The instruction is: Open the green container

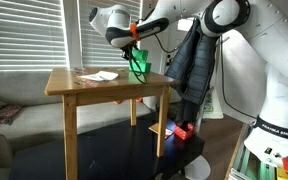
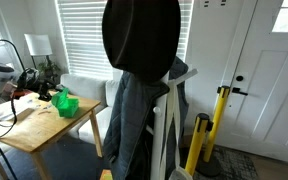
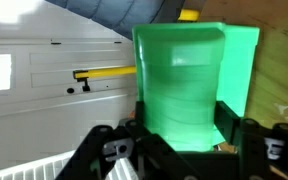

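On wooden table (image 1: 84,87), green container (image 1: 137,64), bright, boxy, plain-sided

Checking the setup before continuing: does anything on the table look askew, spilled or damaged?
Nothing looks spilled or damaged. The green container seems tilted rather than sitting flat on the wooden table, with the gripper clamped on it. White papers lie loose nearby, apart from it.
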Tool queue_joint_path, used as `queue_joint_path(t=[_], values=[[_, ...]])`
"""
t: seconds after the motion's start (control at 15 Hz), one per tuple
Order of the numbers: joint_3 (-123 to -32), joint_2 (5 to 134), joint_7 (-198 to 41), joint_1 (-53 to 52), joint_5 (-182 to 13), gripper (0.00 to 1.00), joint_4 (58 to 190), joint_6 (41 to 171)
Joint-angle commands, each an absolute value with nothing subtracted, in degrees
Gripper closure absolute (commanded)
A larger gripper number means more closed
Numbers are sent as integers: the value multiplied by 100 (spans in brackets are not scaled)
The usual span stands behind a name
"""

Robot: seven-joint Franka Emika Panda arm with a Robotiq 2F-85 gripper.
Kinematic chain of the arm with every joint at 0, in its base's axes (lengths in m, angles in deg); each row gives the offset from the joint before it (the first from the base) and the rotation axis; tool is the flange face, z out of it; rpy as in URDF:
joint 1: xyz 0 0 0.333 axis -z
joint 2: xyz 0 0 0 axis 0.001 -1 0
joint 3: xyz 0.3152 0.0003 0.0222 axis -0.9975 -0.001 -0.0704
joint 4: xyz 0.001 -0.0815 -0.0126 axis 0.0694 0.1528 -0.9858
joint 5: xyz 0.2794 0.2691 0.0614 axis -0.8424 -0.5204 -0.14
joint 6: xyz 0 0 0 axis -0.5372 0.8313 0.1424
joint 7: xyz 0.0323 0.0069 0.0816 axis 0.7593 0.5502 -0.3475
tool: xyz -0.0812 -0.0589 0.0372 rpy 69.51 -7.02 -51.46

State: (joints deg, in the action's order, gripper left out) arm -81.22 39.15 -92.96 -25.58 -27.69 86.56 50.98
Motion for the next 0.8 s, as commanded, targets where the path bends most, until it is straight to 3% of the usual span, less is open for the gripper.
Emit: queue_joint_path(t=[0.0,0.73], values=[[-8125,3703,-9023,-2568,-2821,55,8247,4933],[-8127,3585,-8918,-2557,-2868,55,8085,4799]])
